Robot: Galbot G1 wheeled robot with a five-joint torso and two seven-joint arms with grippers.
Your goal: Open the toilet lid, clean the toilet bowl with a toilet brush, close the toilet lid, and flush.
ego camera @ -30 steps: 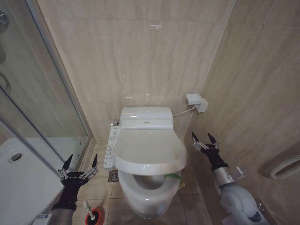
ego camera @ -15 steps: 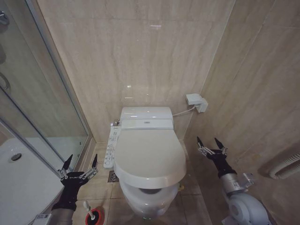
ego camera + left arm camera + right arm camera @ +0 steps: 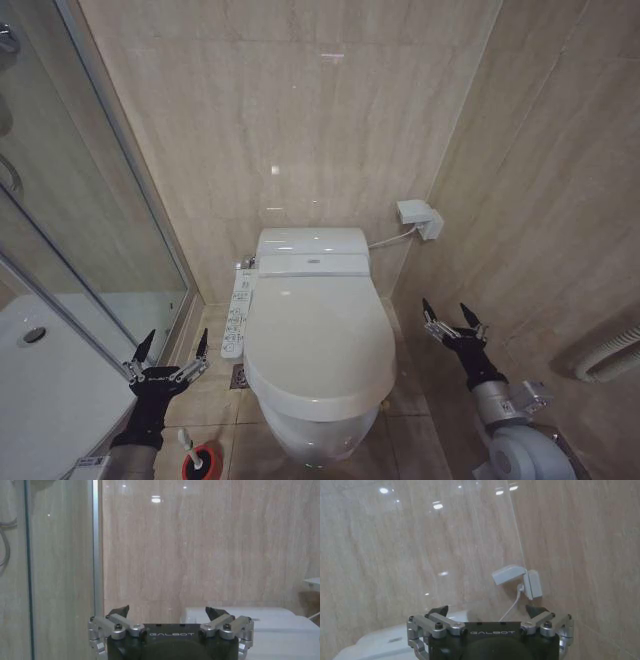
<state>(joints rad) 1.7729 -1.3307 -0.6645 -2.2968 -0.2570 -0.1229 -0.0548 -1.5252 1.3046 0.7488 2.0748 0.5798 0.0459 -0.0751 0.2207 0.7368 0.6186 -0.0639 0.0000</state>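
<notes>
One glossy white oval toilet lid (image 3: 318,340) now hangs nearly shut over the single white ceramic toilet bowl (image 3: 300,438); a second ago it hung half-raised. One white-handled toilet brush (image 3: 188,448) stands near left in its red cup. Two grippers, left gripper (image 3: 172,346) and right gripper (image 3: 448,315), flank the toilet, fingers spread wide, empty.

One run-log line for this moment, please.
toilet lid: nearly down | toilet brush: in holder | left tool: open, idle | right tool: open, beside toilet
</notes>
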